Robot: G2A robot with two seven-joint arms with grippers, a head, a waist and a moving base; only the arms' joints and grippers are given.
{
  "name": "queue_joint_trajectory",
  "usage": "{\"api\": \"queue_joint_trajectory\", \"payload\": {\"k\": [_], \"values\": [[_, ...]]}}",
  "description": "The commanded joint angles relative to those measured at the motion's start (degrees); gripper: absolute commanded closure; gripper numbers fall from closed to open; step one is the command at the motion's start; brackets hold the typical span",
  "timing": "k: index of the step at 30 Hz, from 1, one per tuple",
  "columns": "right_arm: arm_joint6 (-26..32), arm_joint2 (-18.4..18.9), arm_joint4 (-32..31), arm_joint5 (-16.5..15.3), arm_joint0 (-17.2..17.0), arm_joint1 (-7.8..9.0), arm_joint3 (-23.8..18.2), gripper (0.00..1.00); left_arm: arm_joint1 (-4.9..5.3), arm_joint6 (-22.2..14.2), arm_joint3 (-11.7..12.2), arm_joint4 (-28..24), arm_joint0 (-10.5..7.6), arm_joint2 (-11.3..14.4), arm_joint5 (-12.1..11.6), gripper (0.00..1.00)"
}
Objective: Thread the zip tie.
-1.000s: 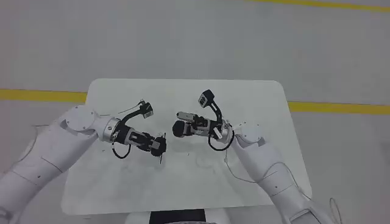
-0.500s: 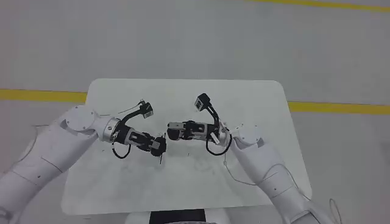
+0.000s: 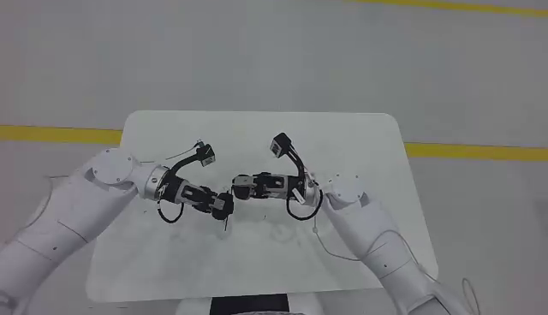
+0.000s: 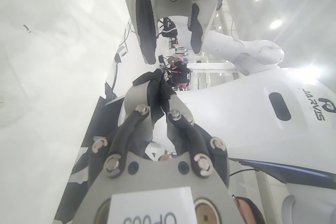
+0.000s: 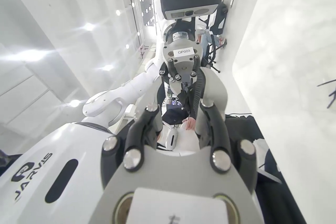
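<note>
Near the middle of the white surface (image 3: 342, 144), the two arms come in from opposite sides and their tips end up just beside each other, held above the tabletop. The left pincer (image 3: 226, 205) is clenched: in its own wrist view (image 4: 157, 79) the two dark fingertip pads (image 4: 147, 78) are pressed together with no gap. It grips the zip tie (image 3: 227, 222), which shows from above as a thin dark strip running from its tips toward the near edge of the surface. In the right wrist view the same strip (image 5: 188, 107) hangs from the closed left pincer (image 5: 184, 93). The right pincer (image 3: 237, 187) is released. Its fingers (image 5: 148, 114) stand well apart in its own wrist view (image 5: 177, 110), and they point straight at the left pincer's tips. Seen from the left wrist (image 4: 172, 54), its spread fingers (image 4: 145, 25) sit just past the clenched pads. I cannot tell whether they touch the zip tie. The top view puts the right pincer slightly farther from the robot than the left one. A few other thin dark strands (image 5: 331, 93) lie flat on the surface (image 5: 288, 51), well apart from both pincers.
</note>
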Motion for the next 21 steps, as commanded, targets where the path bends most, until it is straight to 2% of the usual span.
{"api": "queue_joint_trajectory", "payload": {"k": [1, 8, 19, 21], "values": [[-0.09, -0.18, -0.06, 0.02, 0.13, -0.03, 0.13, 0.75, 0.00, 0.00, 0.00, 0.00, 0.00, 0.00, 0.00, 1.00], [-0.88, -0.75, -0.59, 0.34, 0.61, -0.14, 0.48, 0.82, 0.00, 0.00, 0.00, 0.00, 0.00, 0.00, 0.00, 1.00], [0.32, -1.08, -0.14, 0.04, 0.78, -0.10, 0.41, 0.82, 0.00, 0.00, 0.00, 0.00, 0.00, 0.00, 0.00, 1.00], [0.49, -1.13, -0.31, -0.02, 0.80, -0.07, 0.32, 0.86, 0.00, 0.00, 0.00, 0.00, 0.00, 0.00, 0.00, 1.00]]}}
